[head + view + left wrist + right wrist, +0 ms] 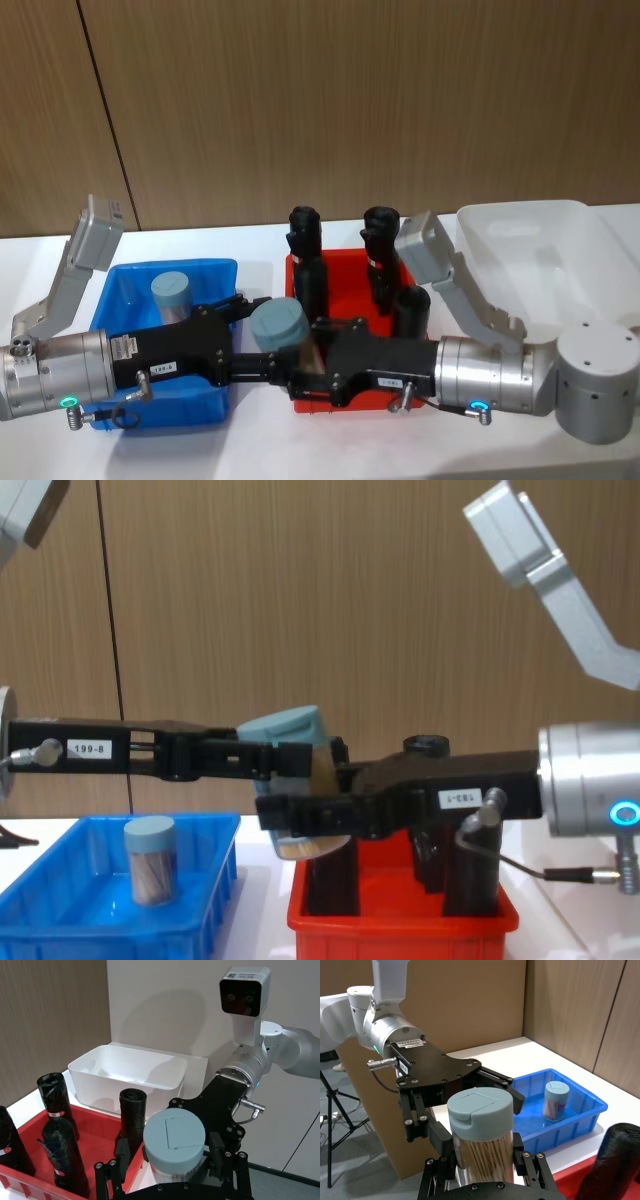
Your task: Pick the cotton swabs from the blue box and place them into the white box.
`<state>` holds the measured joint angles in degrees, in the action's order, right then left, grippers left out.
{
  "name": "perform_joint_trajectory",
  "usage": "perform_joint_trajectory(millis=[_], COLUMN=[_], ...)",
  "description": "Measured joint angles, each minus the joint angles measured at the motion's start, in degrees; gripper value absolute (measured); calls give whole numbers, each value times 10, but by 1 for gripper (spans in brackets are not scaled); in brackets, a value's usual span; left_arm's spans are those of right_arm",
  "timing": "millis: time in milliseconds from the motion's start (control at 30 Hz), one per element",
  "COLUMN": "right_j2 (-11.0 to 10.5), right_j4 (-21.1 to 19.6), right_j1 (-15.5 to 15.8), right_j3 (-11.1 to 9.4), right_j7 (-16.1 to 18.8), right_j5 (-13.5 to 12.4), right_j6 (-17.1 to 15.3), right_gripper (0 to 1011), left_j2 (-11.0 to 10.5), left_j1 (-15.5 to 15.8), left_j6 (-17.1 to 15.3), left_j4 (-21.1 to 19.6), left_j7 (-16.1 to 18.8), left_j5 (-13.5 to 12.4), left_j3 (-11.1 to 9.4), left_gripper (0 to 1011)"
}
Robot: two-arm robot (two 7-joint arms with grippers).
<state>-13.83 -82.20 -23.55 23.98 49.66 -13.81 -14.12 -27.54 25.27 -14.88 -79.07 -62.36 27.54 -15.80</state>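
We find both arms meeting over the near middle of the white bench point(260, 445), above the gap between the shallow bright blue plastic tray point(200, 266) on the left and the red plastic tray point(343, 260) at centre. Between them hangs one clear cylindrical tub of cotton swabs with a grey-blue lid point(278, 322), clear of the bench and slightly tilted in the chest view.

The right end effector point(482, 1160) is clenched on the tub's body, its fingers point(445, 1152) pressed to both sides. The left end effector point(170, 1155) brackets the same tub nearer the lid, yet its fingers point(122, 1152) stand a little off the sides; we judge it released.

We read this as a hand-over. The blue tray lies on the left arm's side, and the white translucent plastic bin point(520, 212) at far right lies on the right arm's.

A second tub of the same kind point(171, 293) stands upright in the blue tray. Tall black cylinders point(303, 228) stand in the red tray, between the held tub and the bin; in our judgement the carry should pass above them
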Motion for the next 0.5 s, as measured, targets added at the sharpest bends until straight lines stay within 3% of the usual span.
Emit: perform_joint_trajectory(millis=[300,500], right_j2=[-22,-51], right_j4=[-16,-38], right_j1=[14,34], right_j3=[-12,-31], right_j7=[-18,-42], right_j5=[-21,-46], right_j6=[3,9], right_gripper=[639,639], left_j2=[0,0], left_j1=[0,0], left_j6=[0,0], left_j4=[0,0], left_j7=[0,0], left_j5=[0,0], left_j3=[0,0], left_gripper=[1004,1004])
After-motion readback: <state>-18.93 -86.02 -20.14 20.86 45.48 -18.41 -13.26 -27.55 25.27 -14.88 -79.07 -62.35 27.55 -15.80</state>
